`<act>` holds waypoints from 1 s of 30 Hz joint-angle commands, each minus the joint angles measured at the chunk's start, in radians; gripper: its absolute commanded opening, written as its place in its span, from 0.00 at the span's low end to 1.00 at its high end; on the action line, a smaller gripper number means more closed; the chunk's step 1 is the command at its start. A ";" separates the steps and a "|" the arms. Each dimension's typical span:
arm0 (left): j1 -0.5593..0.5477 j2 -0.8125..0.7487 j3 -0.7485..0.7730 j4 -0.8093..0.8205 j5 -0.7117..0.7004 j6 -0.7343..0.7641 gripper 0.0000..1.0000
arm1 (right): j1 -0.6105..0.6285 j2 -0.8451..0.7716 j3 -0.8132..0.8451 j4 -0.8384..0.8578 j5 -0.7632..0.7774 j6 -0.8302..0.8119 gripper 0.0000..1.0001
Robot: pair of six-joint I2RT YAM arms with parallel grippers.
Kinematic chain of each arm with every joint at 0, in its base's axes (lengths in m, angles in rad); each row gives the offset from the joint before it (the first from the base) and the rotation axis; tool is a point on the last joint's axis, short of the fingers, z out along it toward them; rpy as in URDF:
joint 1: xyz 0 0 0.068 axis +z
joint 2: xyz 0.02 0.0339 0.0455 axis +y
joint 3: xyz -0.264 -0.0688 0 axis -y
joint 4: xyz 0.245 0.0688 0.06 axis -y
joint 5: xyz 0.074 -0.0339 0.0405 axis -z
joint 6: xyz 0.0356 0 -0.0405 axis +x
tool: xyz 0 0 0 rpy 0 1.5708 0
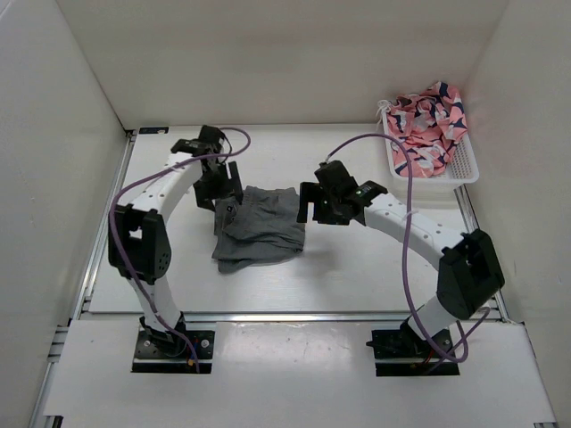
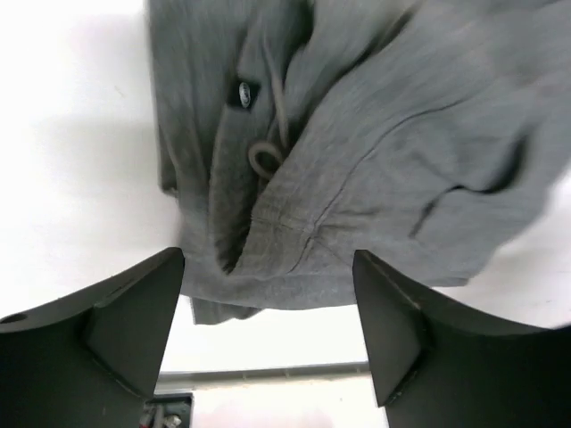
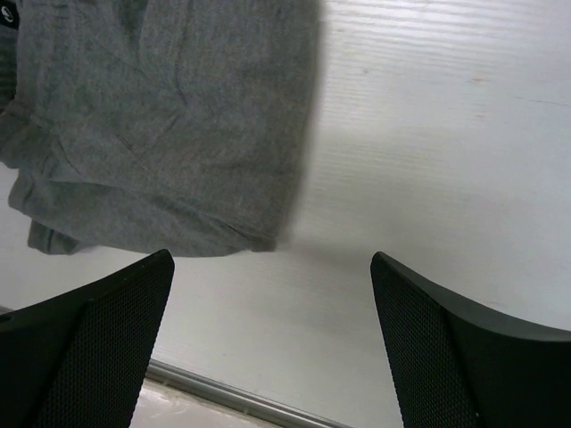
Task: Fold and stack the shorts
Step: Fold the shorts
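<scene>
A white perforated basket [image 1: 466,166] sits at 2 o'clock on the table [image 1: 357,276], and a crumpled pink, navy and white patterned cloth [image 1: 428,120] fills it and heaps above the rim. The grey shorts [image 1: 259,227] lie bunched near the table's middle, well apart from the basket. On the wrist view they are rumpled [image 2: 375,143], with a looped drawstring [image 2: 268,156] and a small dark tag [image 2: 243,92] whose marking is too small to read.

The left gripper [image 1: 225,198] is at the shorts' 11 o'clock edge. Its jaws are spread wide [image 2: 268,267] and hold nothing, with the fabric lying below the gap. The right gripper [image 1: 310,212] is at the shorts' 2 o'clock edge. It is also spread wide and empty [image 3: 272,267], over bare table just beside the shorts' hem [image 3: 161,125]
</scene>
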 commanded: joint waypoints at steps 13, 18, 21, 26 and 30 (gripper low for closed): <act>-0.045 0.113 -0.150 0.086 0.085 0.046 0.19 | -0.115 0.330 0.079 0.214 -0.391 0.062 0.90; -0.045 0.072 -0.118 0.061 0.085 0.046 0.10 | -0.115 0.392 0.119 0.249 -0.435 0.062 0.61; -0.045 0.012 -0.077 0.022 0.074 0.046 0.10 | -0.115 0.403 0.130 0.249 -0.433 0.062 0.22; -0.035 -0.128 -0.056 -0.040 0.011 0.027 0.10 | -0.115 0.340 0.119 0.249 -0.391 0.062 0.01; 0.000 -0.243 -0.176 -0.052 0.011 0.014 0.10 | -0.106 0.315 0.128 0.238 -0.379 0.051 0.01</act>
